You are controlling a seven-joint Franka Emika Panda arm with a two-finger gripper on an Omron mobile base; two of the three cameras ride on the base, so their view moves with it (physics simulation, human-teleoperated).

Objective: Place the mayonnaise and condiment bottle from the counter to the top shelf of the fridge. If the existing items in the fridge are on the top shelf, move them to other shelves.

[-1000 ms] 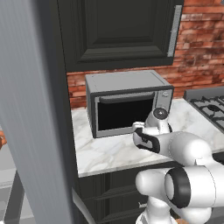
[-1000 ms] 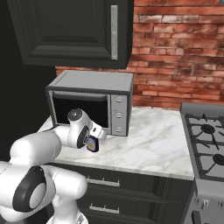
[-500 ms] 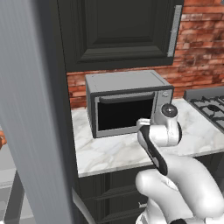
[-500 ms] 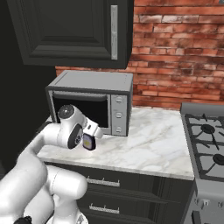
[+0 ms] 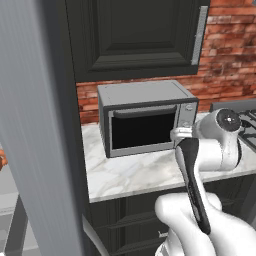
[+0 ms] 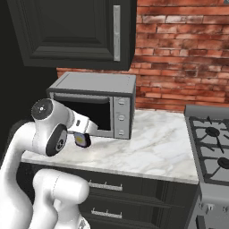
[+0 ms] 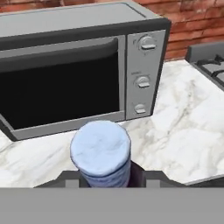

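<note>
One task item is in hand: the mayonnaise (image 7: 100, 146).

- Far left: a tall grey panel of the fridge (image 5: 35, 125) fills the near left of the left base view. Its interior and top shelf are hidden from here, so I cannot tell what is on the shelves.
- Centre: the microwave (image 6: 96, 100) sits on the table (image 6: 152, 143) against the brick wall (image 6: 179, 58). Its door is closed and its window is dark, so its contents cannot be read. The dark cabinet (image 6: 67, 31) above it is also closed.
- Just in front of the microwave: the claw (image 7: 106, 178) is clenched on the mayonnaise, with one finger on either side of the jar below its wide blue lid. The jar hangs clear of the table rather than resting on it. The lid is on, and a yellow patch on the label shows in the right base view. Judgement: it is held this way for carrying, and a grip high on the body keeps the lid free.
- Right: the stove (image 6: 210, 138) adjoins the table, well apart from the jar.

Judgement: this is the transport phase, with the jar lifted and the fridge off to the left. The shelf placement is not yet done.
</note>
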